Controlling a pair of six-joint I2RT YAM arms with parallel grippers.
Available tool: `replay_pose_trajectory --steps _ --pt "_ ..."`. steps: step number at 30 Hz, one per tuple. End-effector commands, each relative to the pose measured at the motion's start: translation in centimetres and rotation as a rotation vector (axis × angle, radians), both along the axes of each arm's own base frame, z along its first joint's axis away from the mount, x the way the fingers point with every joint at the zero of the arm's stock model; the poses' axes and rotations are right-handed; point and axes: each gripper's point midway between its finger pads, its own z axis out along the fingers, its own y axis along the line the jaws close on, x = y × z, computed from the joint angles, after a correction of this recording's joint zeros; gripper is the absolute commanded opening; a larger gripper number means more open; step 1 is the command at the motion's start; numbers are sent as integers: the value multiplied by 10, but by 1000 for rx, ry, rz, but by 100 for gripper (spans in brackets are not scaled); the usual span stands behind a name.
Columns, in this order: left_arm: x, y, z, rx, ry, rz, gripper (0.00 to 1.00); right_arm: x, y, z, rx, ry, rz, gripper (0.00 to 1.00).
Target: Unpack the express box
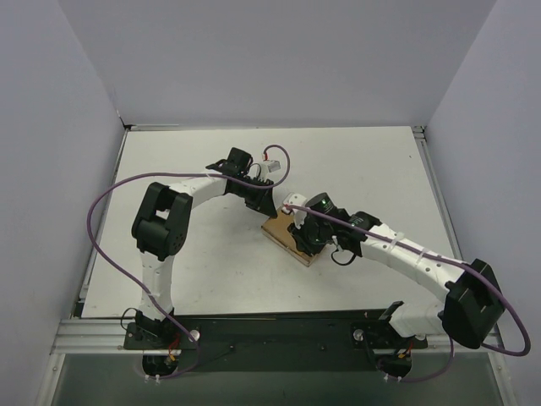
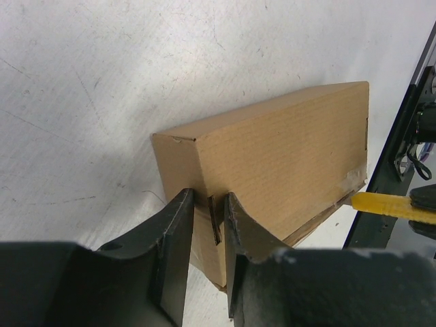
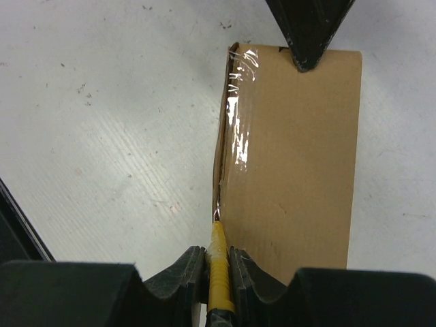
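The express box [image 1: 281, 232] is a brown cardboard mailer lying flat at the table's middle. In the left wrist view my left gripper [image 2: 208, 216] is part open around a thin cardboard edge at the near end corner of the box [image 2: 279, 150]. My right gripper [image 3: 218, 257] is shut on the yellow utility knife [image 3: 219, 240]. The knife's tip touches the box's taped side seam [image 3: 235, 122], which gapes slightly along the box [image 3: 300, 163]. The left fingers [image 3: 310, 27] show at the box's far end. The knife also shows in the left wrist view [image 2: 385, 204]. From above, the left gripper [image 1: 264, 205] and the right gripper [image 1: 304, 238] meet over the box.
The white table [image 1: 372, 169] is walled by grey panels on three sides. A black rail [image 1: 279, 334] with both arm bases runs along the near edge. Purple cables [image 1: 106, 203] loop beside each arm.
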Motion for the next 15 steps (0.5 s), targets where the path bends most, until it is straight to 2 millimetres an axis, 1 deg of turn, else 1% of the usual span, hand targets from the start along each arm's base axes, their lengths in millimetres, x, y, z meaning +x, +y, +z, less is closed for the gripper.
replay_pose_trajectory --steps 1,15 --pt "9 18 -41 143 -36 8 32 -21 -13 -5 -31 55 40 0" --pt "13 20 -42 156 -50 7 31 -33 -30 -3 -55 65 12 0"
